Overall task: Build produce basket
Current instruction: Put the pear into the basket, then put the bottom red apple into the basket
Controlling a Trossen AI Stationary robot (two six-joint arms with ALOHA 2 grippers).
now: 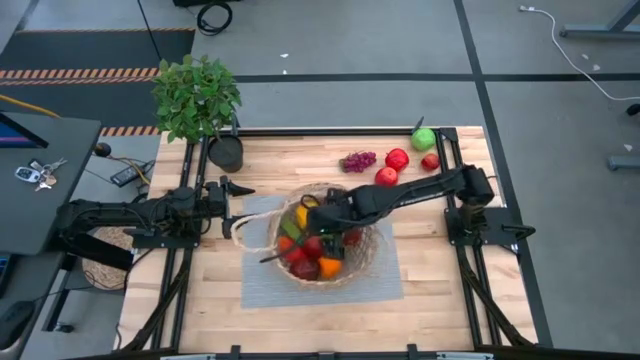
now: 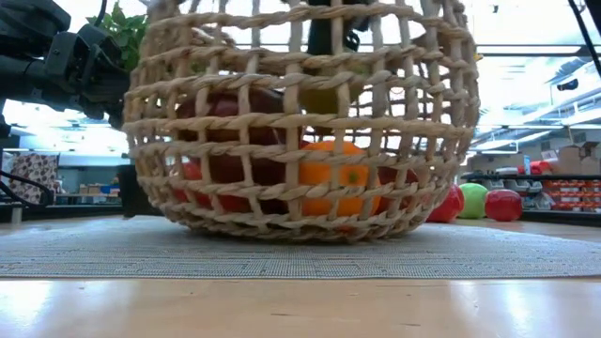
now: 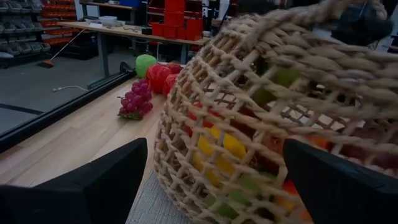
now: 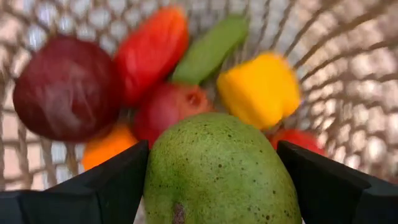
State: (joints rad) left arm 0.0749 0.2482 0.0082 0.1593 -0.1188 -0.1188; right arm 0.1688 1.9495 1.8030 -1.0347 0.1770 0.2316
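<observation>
The tan wicker basket (image 1: 372,255) stands on a grey mat at mid-table and holds produce: a yellow pepper (image 4: 258,87), a dark red fruit (image 4: 65,93), a red piece (image 4: 152,50), a green pod (image 4: 208,50) and an orange piece (image 4: 109,146). My right gripper (image 1: 318,212) reaches down into the basket mouth, shut on a speckled green fruit (image 4: 217,168). My left gripper (image 1: 243,190) waits open and level just left of the basket, its fingers (image 3: 93,186) apart outside the wicker wall (image 3: 280,93) without touching it. My right gripper pinches the green fruit between its two fingers (image 4: 106,180), one on each of its opposite sides (image 4: 158,174). The fingers slant steeply down from the table's right side. The fruit sits inside the basket's rim, above the other pieces.
On the far right of the table lie a purple grape bunch (image 1: 358,160), three red fruits (image 1: 397,158) and a green apple (image 1: 423,138). A potted plant (image 1: 200,100) stands at the far left corner. The mat (image 1: 380,285) extends toward the near edge.
</observation>
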